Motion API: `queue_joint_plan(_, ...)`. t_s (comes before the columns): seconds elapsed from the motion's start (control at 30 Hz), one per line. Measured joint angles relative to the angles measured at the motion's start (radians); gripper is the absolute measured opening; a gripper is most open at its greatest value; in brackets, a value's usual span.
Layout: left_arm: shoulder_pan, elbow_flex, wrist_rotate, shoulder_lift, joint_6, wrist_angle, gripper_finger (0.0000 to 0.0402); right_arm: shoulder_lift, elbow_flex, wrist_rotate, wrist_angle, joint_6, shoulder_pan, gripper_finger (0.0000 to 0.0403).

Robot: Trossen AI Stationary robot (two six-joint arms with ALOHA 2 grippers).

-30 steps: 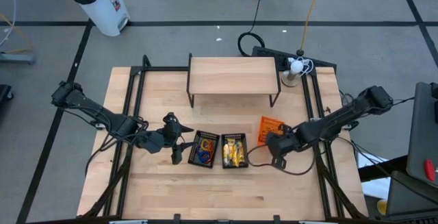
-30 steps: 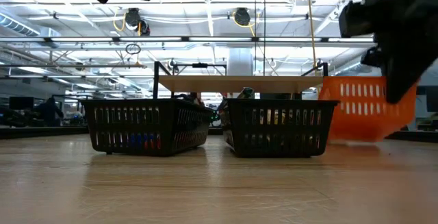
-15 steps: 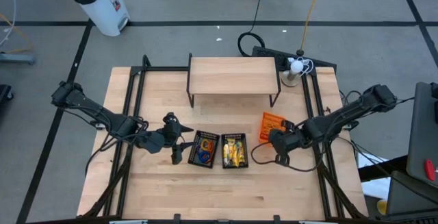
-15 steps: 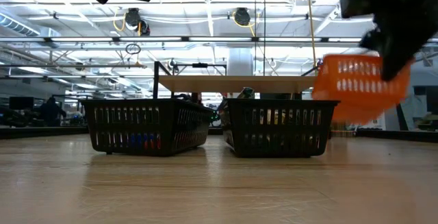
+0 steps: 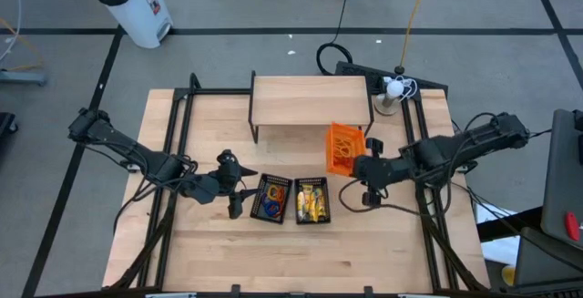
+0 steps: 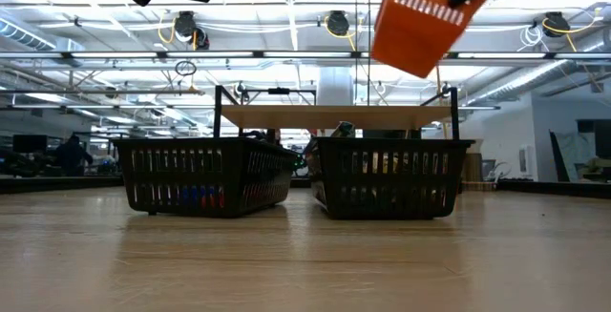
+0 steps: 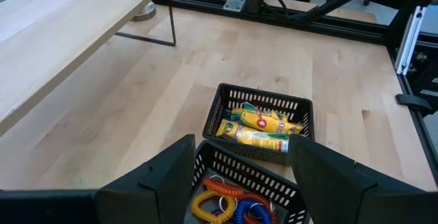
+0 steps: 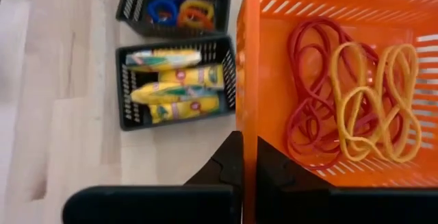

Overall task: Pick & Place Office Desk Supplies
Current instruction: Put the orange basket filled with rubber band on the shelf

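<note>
Above the table (image 5: pixel 209 252), we hold the orange basket (image 5: pixel 343 149) of limp rubber bands (image 8: pixel 345 101) aloft, our right claw (image 8: pixel 246 157) pinching its stiff, light rim.

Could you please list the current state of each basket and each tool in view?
orange basket: lifted, tilted, holding rubber bands
left black basket: on table, holding coloured loops
right black basket: on table, holding yellow packs
right tool: shut on orange basket's wall
left tool: open, empty
</note>
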Motion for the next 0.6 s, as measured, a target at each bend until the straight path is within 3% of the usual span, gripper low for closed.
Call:
queue_joint_plan(0.37,0.0,0.0,0.0,0.0,-0.008,0.0,0.0237,-0.003,0.022,-0.006,-0.099,-0.124,-0.204,0.0)
queue_joint_plan(0.6,0.0,0.0,0.0,0.0,-0.004,0.0,0.0237,-0.003,0.022,-0.072,-0.093,-0.219,-0.366,0.0)
